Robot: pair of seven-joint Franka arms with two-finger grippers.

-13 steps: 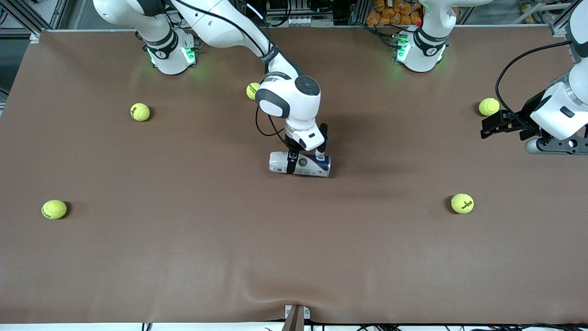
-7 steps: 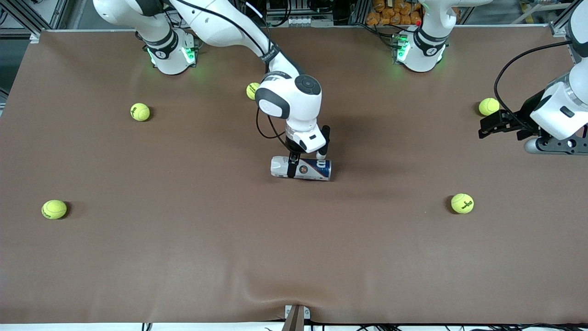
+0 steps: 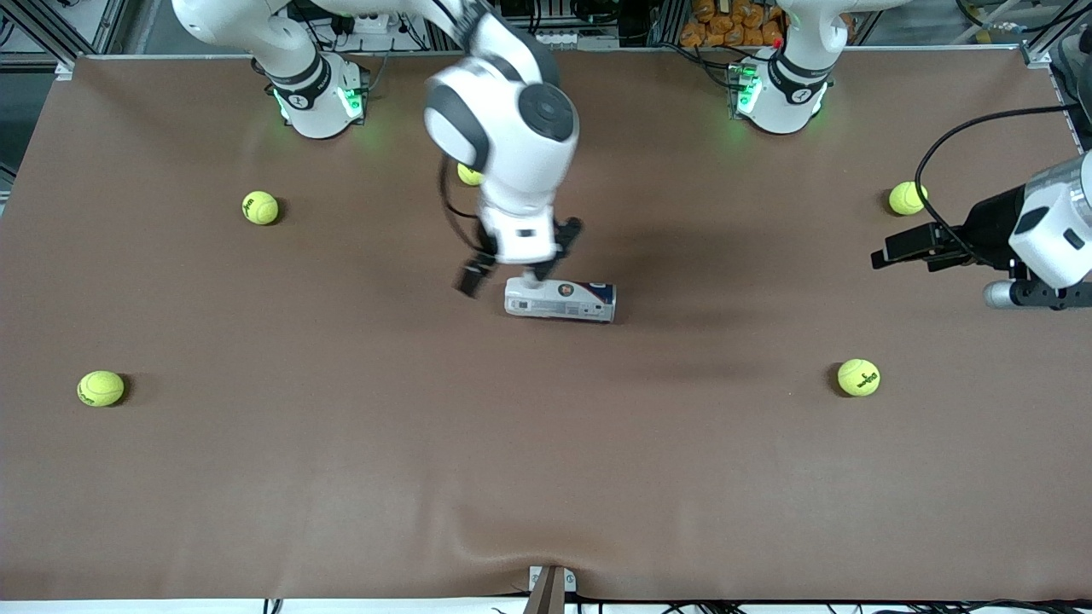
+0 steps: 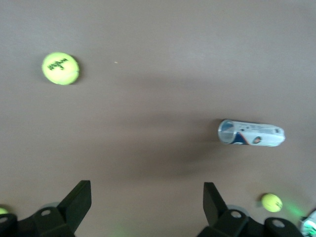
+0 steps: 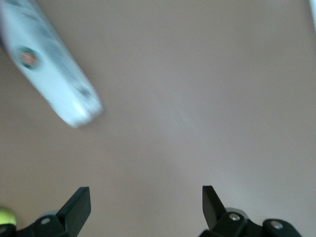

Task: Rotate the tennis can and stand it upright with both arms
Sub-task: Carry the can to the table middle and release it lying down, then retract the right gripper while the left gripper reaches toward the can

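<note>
Since a second ago the right gripper (image 3: 512, 260) has let go of the tennis can (image 3: 559, 300) and lifted off it, its fingers (image 5: 74, 207) spread wide and empty above the can's white end. The can lies on its side near the middle of the table (image 3: 341, 477), shifted only slightly, navy end toward the left arm's end. The left gripper (image 3: 896, 247) has edged inward over its end of the table near a tennis ball (image 3: 907, 198), fingers (image 4: 76, 202) released and holding nothing. In my judgement any rotation looks partial, and uprighting is not yet done
</note>
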